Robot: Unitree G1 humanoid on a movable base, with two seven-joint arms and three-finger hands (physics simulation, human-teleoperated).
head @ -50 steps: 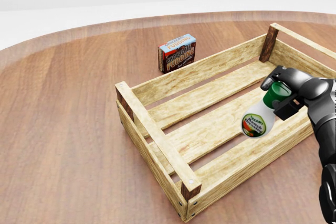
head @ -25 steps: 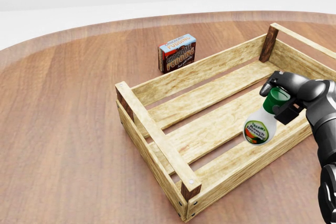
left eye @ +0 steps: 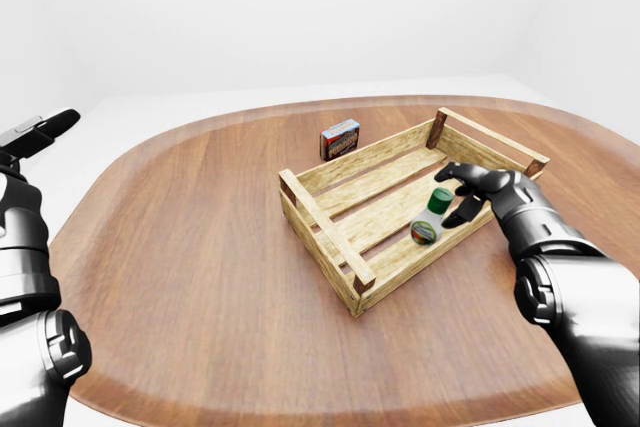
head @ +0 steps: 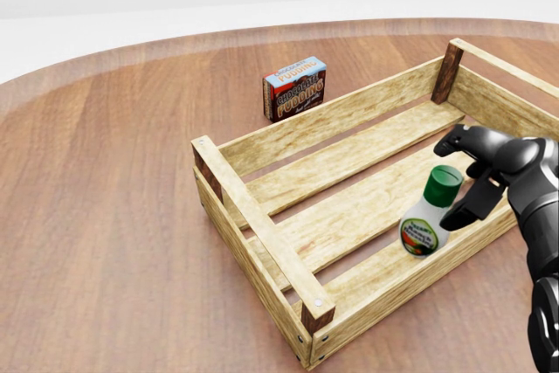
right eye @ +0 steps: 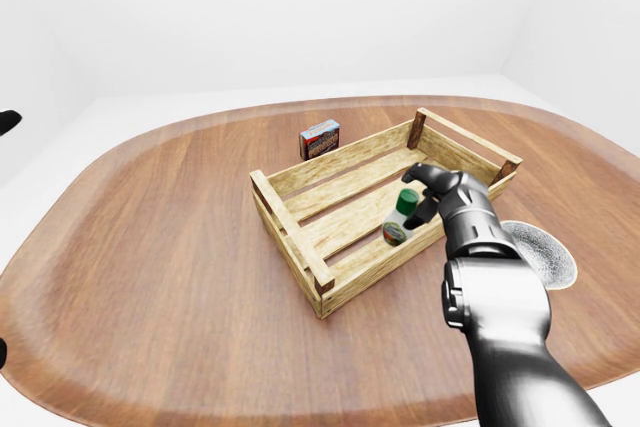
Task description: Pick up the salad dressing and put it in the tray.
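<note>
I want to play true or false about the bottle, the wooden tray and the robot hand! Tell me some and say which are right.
1. The salad dressing bottle is inside the wooden tray. True.
2. The bottle's cap is red. False: it is green.
3. The right robot hand squeezes the bottle tight. False: its fingers are spread open beside the cap.
4. The chocolate pudding box sits on the table outside the tray. True.
5. The pudding box lies inside the tray. False: it is outside, past the tray's upper wall in the head view.
</note>
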